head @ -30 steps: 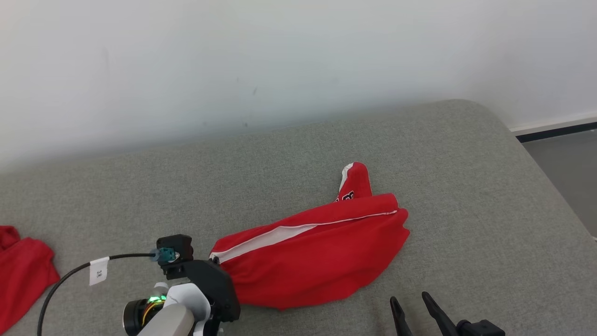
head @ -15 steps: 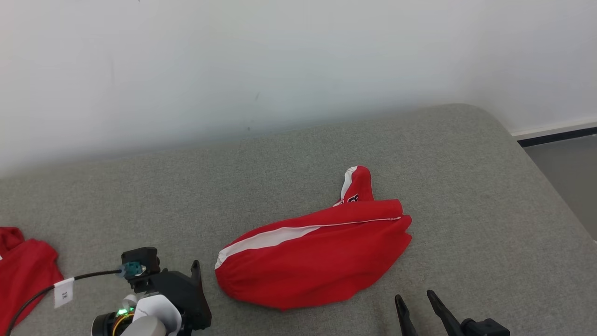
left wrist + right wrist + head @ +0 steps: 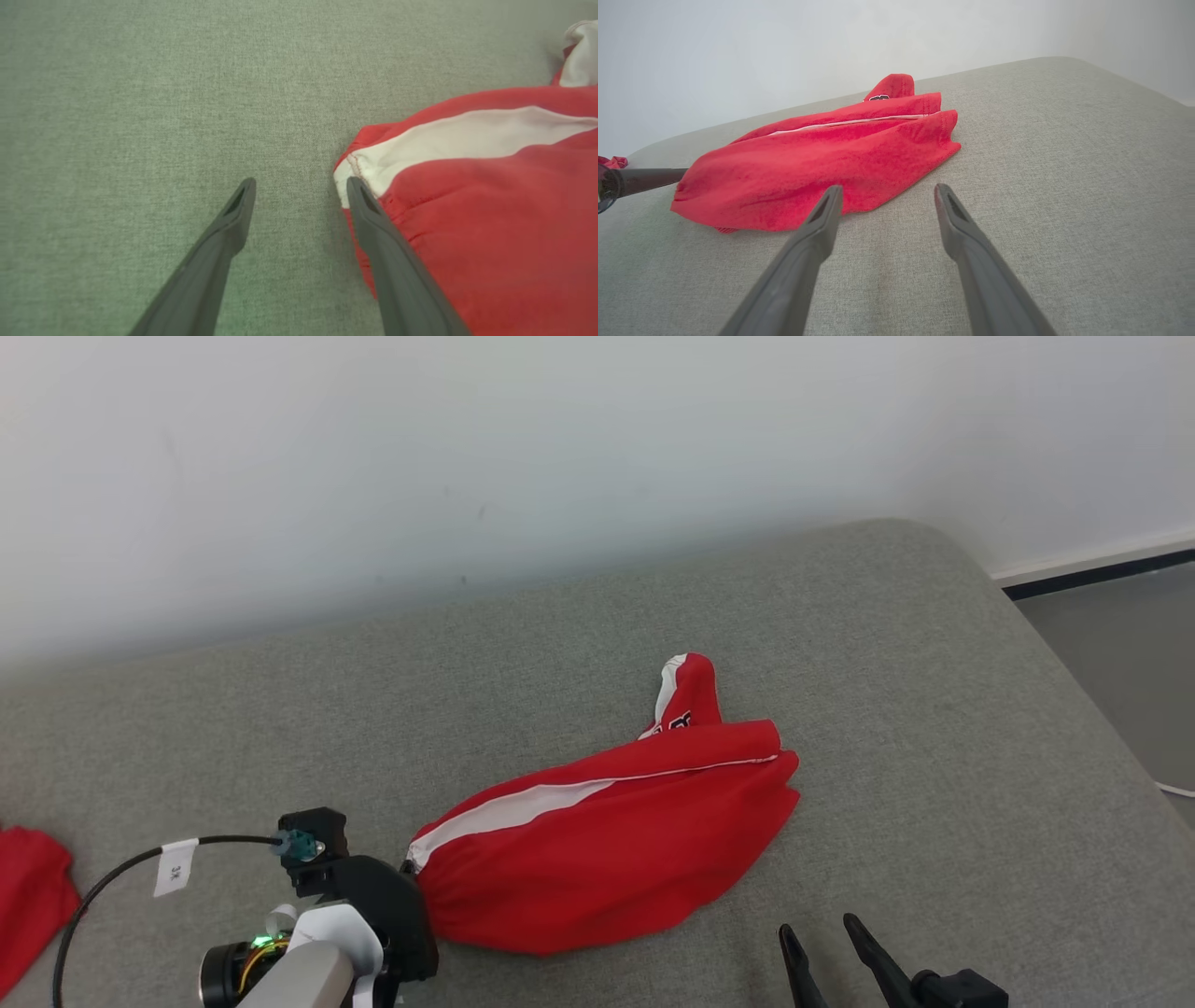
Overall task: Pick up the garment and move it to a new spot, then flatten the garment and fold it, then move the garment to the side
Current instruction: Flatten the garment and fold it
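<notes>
**Red garment lying lengthwise on a grey cushion, an open gripper at each near side**

Shows a red garment [image 3: 607, 849] with a white stripe, loosely doubled over in the middle of a grey cushion [image 3: 887, 691]. Runs lengthwise, in the head view, from near left to far right, with the white stripe following that same line along the upper side. Ends at the near left in a gathered hem trimmed in white, and at the far right in a blunt, layered edge. Sends one narrow flap out from the far end, pointing away toward the white wall [image 3: 560, 448], with a white border and dark lettering too small to read.

Places the left gripper [image 3: 300, 186] right at the gathered near-left end. Spreads its two fingers wide in the left wrist view, with bare cushion between them and nothing held. Lays one of those fingers against the white-trimmed hem of the garment [image 3: 490, 224]. Hides both fingers but for one dark tip, in the head view, under the pale forearm [image 3: 299, 980] and its black wrist housing.

Sets the right gripper [image 3: 818, 929] at the lower right of the head view, near the garment's near edge but apart from it, fingers parted and empty. Looks along that gripper [image 3: 888, 189] in the right wrist view, toward the garment [image 3: 822, 172] ahead and to the left.

Includes, around the scene, a second red cloth [image 3: 28, 896] at the cushion's left edge, well apart from the garment. Includes also a black cable [image 3: 233, 841] with a white tag [image 3: 175, 868], arching from the left wrist over the cushion. Shows grey floor [image 3: 1130, 663] past the cushion's rounded far-right corner.
</notes>
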Robot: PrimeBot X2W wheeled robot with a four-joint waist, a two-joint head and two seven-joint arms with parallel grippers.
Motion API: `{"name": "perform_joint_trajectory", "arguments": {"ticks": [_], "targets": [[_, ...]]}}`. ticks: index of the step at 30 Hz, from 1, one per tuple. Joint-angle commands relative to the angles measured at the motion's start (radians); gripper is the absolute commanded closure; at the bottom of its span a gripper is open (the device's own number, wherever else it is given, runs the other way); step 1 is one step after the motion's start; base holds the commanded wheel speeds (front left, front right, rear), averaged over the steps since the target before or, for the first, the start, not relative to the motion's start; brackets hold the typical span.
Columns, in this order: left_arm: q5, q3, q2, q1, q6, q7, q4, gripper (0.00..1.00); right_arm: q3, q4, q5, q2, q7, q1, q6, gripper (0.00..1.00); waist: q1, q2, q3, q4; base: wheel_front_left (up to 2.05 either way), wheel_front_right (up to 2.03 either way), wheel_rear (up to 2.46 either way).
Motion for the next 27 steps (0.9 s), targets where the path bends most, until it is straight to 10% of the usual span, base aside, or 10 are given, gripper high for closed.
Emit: {"name": "perform_joint_trajectory", "arguments": {"ticks": [1, 14, 27], "targets": [[0.012, -0.007, 0.003, -0.011, 0.005, 0.002, 0.013, 0.0, 0.0, -0.003, -0.004, 0.0, 0.002, -0.009, 0.003, 0.0, 0.0, 0.0, 0.006, -0.01, 0.0, 0.0, 0.0], [0.001, -0.03, -0.042, -0.028, -0.047, 0.002, 0.079, 0.05, -0.008, -0.006, -0.008, 0.0, 0.0, -0.003, 0.003, 0.0, 0.0, 0.0, 0.015, -0.022, 0.0, 0.0, 0.0], [-0.007, 0.003, -0.017, -0.048, 0.0, -0.054, 0.02, 0.02, -0.009, -0.009, -0.01, 0.0, 0.005, 0.008, 0.003, 0.0, 0.0, 0.0, 0.004, -0.017, 0.0, 0.0, 0.0]]}}
